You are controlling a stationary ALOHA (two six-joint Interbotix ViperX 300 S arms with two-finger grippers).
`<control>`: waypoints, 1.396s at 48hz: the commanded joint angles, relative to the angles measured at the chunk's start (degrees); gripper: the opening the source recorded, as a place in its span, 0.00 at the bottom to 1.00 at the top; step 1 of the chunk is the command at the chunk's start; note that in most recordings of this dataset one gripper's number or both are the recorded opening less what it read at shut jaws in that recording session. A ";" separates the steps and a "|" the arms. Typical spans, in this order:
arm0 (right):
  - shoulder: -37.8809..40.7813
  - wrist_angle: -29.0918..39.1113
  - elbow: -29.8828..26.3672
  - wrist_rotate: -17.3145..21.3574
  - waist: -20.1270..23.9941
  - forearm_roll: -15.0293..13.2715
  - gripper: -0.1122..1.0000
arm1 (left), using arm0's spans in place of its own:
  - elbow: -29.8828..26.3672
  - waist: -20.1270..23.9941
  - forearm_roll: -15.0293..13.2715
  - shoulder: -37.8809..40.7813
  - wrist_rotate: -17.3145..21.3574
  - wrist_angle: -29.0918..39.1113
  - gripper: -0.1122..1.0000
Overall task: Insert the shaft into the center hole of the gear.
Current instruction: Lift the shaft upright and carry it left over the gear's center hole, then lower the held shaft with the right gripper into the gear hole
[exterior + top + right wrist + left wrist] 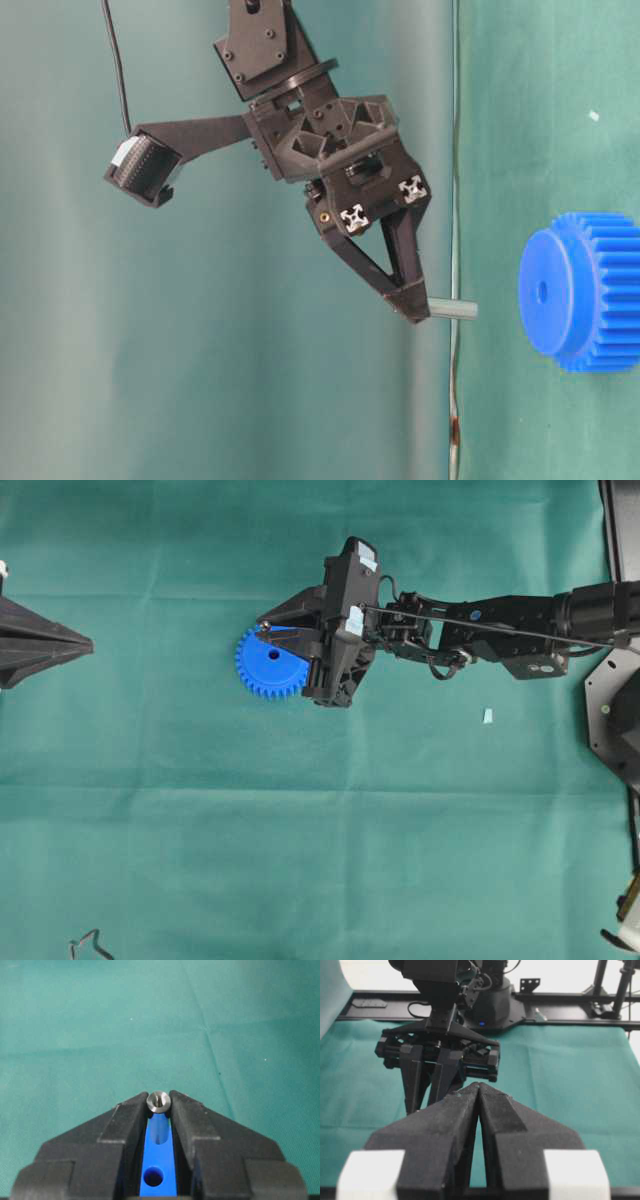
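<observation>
- Two arms on a green cloth [200, 830]; entries run left to right across the overhead view.
- Far left: left gripper [85, 645] sits at the cloth's edge, well apart from the gear. In its own wrist view the two black fingers [450, 1115] meet at the tips with nothing between them: closed, empty.
- Bottom left corner: a small bent piece of dark wire [88, 943] lies on the cloth.
- Centre left: blue gear [268, 665] lies flat on the cloth, teeth visible around its lower left rim, upper right part covered by the right gripper. Center hole [274, 654] shows as a dark dot on the blue face.
- Just above the gear: right gripper [268, 626] reaches in from the right, jaws narrow and clamped on the shaft [265, 625].
- Table-level view: shaft [452, 310] juts out from the fingertips toward the gear face, its free end short of the gear, a clear gap between them; it is offset from the hole [542, 292].
- Right wrist view: shaft end [159, 1101] is pinched between the fingertips, blue gear [159, 1160] seen below through the gap, hole [153, 1176] near the bottom edge.
- Right of centre: a small pale blue scrap [488, 716] on the cloth, well apart from the gear.
</observation>
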 commanded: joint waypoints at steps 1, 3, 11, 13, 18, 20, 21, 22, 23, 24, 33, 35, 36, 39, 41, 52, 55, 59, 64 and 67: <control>-0.53 0.09 -1.32 0.09 -0.09 0.00 0.25 | -1.41 0.09 0.18 0.35 0.09 -0.18 0.10; -0.26 0.09 -1.32 0.09 -0.09 0.00 0.25 | -1.41 0.09 0.18 0.35 0.09 -0.18 0.10; 1.76 0.00 -1.41 0.44 -0.09 0.18 0.25 | -1.41 0.18 0.18 0.35 0.09 -0.18 0.10; 2.37 -0.26 -1.49 0.62 -0.09 0.18 0.25 | -1.41 0.09 0.18 0.35 0.09 -0.18 0.10; 3.60 -0.18 -1.58 0.79 -0.09 0.44 0.25 | -1.41 0.18 0.18 0.35 0.09 -0.18 0.10; 4.13 -0.26 -1.67 0.79 -0.09 0.79 0.25 | -1.41 0.09 0.18 0.35 0.09 -0.18 0.10; 4.39 -0.26 -1.58 0.79 -0.09 0.88 0.25 | -1.41 0.09 0.18 0.26 0.09 -0.18 0.10; 4.66 -0.26 -1.67 0.88 -0.09 0.88 0.25 | -1.41 0.09 0.18 0.35 0.09 -0.18 0.10; 4.83 -0.26 -1.58 0.79 -0.09 0.97 0.25 | -1.41 0.09 0.18 0.26 0.09 -0.09 0.10; 5.10 -0.26 -1.67 0.79 -0.09 1.05 0.25 | -1.41 0.09 0.18 0.26 0.09 -0.18 0.10; 5.54 -0.79 -1.67 0.79 -0.09 1.32 0.25 | -1.41 0.18 0.18 0.26 0.09 -0.18 0.10; 5.54 -0.88 -1.67 0.79 -0.09 1.23 0.25 | -1.41 0.09 0.18 0.35 0.09 -0.18 0.10; 5.54 -0.88 -1.58 0.79 -0.09 1.23 0.25 | -1.41 0.09 0.18 0.35 0.00 -0.18 0.10; 5.36 -0.88 -1.49 0.79 -0.18 1.23 0.25 | -1.41 0.18 0.18 0.26 -0.09 -0.18 0.10; 5.19 -0.62 -1.32 0.70 -0.35 1.23 0.25 | -1.41 0.09 0.18 0.35 -0.26 -0.09 0.10; 1.05 -0.09 0.09 0.70 -0.35 1.23 0.25 | -1.41 0.09 0.18 0.26 -0.35 -0.18 0.10; 0.26 -0.18 0.62 0.70 -0.35 1.23 0.25 | -1.41 0.18 0.18 0.26 -0.35 -0.18 0.10; 0.26 -0.09 0.97 0.79 -0.26 1.23 0.25 | -1.41 0.18 0.18 0.35 -0.35 -0.18 0.10; 0.35 -0.44 1.05 0.79 0.26 1.23 0.25 | -1.41 0.09 0.18 0.35 -0.35 -0.18 0.10; 0.62 -0.53 0.79 0.79 0.70 1.23 0.25 | -1.41 0.09 0.18 0.35 -0.44 -0.18 0.10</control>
